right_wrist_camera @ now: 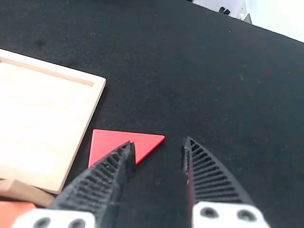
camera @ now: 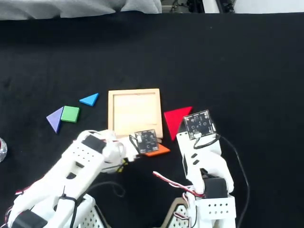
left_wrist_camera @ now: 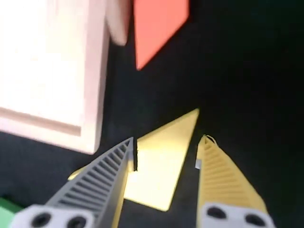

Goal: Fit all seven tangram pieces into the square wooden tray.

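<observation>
**A:** From the high camera, where does everything sit?

**B:** The square wooden tray (camera: 135, 114) lies mid-table with no piece in it yet. A blue triangle (camera: 89, 99), a green square (camera: 70, 114) and a purple triangle (camera: 55, 118) are grouped off one side of it. The red triangle (camera: 176, 118) lies just beside the opposite side, and an orange piece (camera: 159, 151) pokes out by the near edge. The left arm bends over that near edge and the right one is by the red triangle, I'd say because the closest pieces are there.

**A:** And the left wrist camera?

**B:** The left gripper (left_wrist_camera: 167, 142) is spread, with one finger on each side of a yellow triangle (left_wrist_camera: 159, 171). That piece lies flat on the black cloth (left_wrist_camera: 247, 71), near the tray's corner. Nothing is pinched. Straddling the piece like that reads as lining up for a grasp across it.

**A:** The right wrist camera?

**B:** The right gripper (right_wrist_camera: 157, 145) is likewise spread and holds nothing. One fingertip overlaps the red triangle, which lies just beside the tray's side wall, and the other is over bare cloth. I judge it needs to shift toward the triangle before closing, or that finger could come down on top of the piece instead of beside it
</observation>
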You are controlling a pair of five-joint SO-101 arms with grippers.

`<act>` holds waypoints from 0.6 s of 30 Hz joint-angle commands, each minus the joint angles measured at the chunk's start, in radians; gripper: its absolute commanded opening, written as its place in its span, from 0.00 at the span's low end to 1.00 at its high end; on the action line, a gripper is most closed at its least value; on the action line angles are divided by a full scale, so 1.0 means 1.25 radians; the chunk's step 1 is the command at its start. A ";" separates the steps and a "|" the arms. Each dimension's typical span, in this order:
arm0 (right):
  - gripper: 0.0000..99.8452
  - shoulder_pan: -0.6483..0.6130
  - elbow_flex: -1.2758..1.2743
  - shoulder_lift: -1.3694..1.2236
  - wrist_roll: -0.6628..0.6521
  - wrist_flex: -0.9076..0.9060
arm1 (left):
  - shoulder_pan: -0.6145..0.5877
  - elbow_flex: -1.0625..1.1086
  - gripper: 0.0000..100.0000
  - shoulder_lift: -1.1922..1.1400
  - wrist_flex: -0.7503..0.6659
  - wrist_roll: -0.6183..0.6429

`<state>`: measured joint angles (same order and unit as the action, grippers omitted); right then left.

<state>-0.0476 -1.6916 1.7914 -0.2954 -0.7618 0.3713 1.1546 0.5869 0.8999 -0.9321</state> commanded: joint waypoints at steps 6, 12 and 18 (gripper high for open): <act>0.17 0.009 -0.004 -0.091 0.001 0.020 | -0.089 -0.006 0.21 0.000 -0.007 -0.048; 0.17 0.009 -0.004 -0.091 0.001 0.020 | -0.207 0.003 0.21 -0.001 -0.075 -0.110; 0.17 0.009 -0.004 -0.091 0.001 0.020 | -0.320 -0.002 0.21 -0.047 -0.141 -0.161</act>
<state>-0.0476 -1.6916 1.7914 -0.2954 -0.7618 0.0338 1.1776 0.5501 0.7526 -1.1009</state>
